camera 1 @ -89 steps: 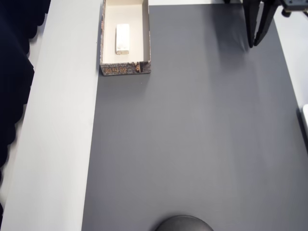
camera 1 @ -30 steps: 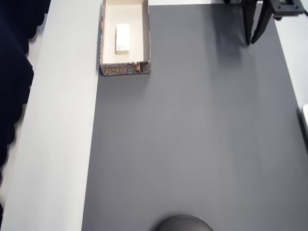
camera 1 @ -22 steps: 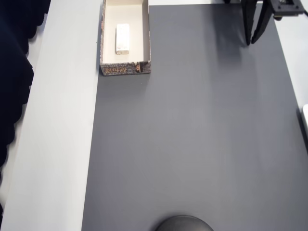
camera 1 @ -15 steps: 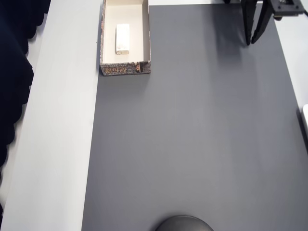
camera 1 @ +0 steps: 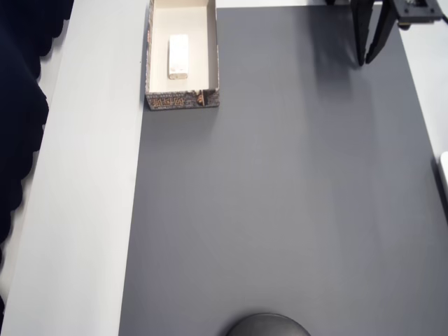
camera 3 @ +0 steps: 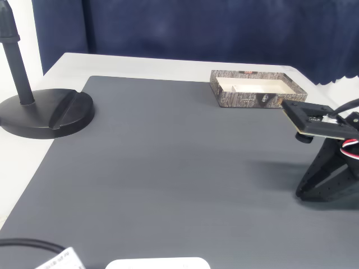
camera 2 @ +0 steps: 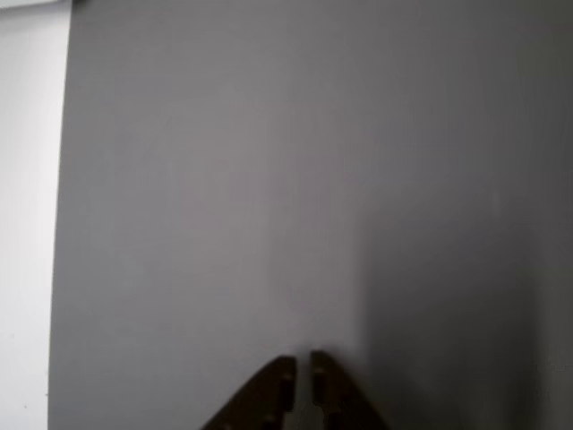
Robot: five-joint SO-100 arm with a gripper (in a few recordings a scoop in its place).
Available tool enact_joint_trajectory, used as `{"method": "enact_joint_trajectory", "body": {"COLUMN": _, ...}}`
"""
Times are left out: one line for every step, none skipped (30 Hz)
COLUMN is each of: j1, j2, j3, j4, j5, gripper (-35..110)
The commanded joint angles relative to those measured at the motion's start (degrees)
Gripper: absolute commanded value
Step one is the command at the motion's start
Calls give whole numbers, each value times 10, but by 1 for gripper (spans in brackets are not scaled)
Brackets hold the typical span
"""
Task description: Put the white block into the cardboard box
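In the overhead view, nothing is seen to have changed over the last second: the gripper (camera 1: 369, 57) remains at one o'clock, fingertips nearly pressed together on nothing, and the white block (camera 1: 178, 57) is kept flat inside the cardboard box (camera 1: 213, 52) at eleven o'clock. A dark grey mat (camera 1: 280, 210) is laid over a white table (camera 1: 77, 210).

In the wrist view, only a thin slit is left between the fingertips (camera 2: 278, 377).

In the fixed view, a black stand base (camera 3: 47, 114) is placed at nine o'clock, with a blue curtain (camera 3: 196, 28) behind
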State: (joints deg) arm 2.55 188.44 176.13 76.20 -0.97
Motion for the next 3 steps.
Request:
{"method": "enact_joint_trajectory", "body": {"j1": -8, "j2": 20, "j3": 11, "j4": 1, "j5": -7, "gripper": -2}}
{"method": "enact_joint_trajectory", "body": {"j1": -8, "j2": 20, "j3": 11, "j4": 1, "j5": -7, "gripper": -2}}
{"method": "enact_joint_trajectory", "body": {"j1": -8, "j2": 20, "j3": 11, "j4": 1, "j5": -7, "gripper": -2}}
